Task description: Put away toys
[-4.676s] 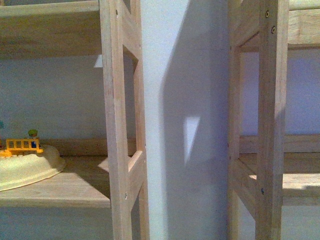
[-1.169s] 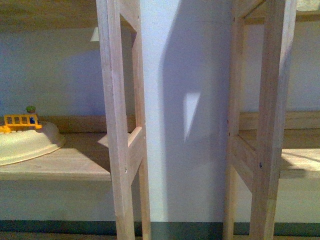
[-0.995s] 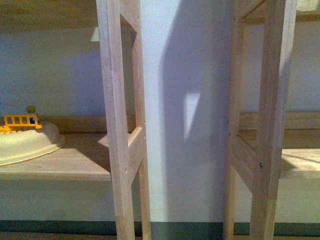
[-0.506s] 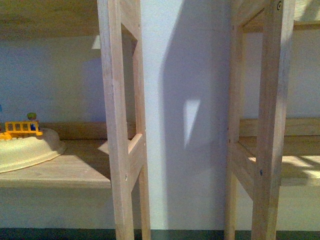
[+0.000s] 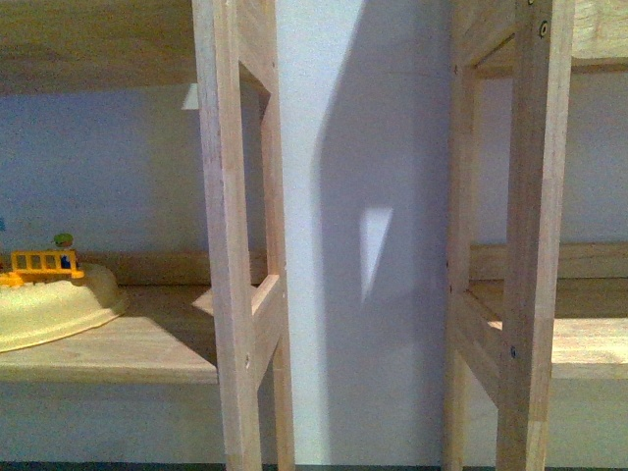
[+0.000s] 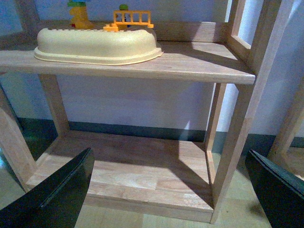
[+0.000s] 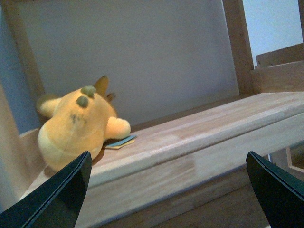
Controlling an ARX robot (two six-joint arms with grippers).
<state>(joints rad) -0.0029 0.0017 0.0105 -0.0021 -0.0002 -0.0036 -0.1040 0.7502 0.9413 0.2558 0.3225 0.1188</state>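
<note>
We see the plush toy (image 7: 78,126) lying on a wooden shelf (image 7: 199,142), well beyond our right gripper (image 7: 166,190), whose jaws are spread and empty. Our left gripper (image 6: 166,190) also has its jaws spread.

Neither arm shows in the front view. The left gripper (image 6: 168,190) has its dark fingers (image 6: 61,187) spread wide apart, with nothing between them. The right gripper (image 7: 168,190) likewise has its fingers (image 7: 59,190) spread wide, nothing between them.

Orange-yellow plush (image 7: 78,126), cream playset (image 6: 97,45) w/ yellow fence (image 6: 133,18)
</note>
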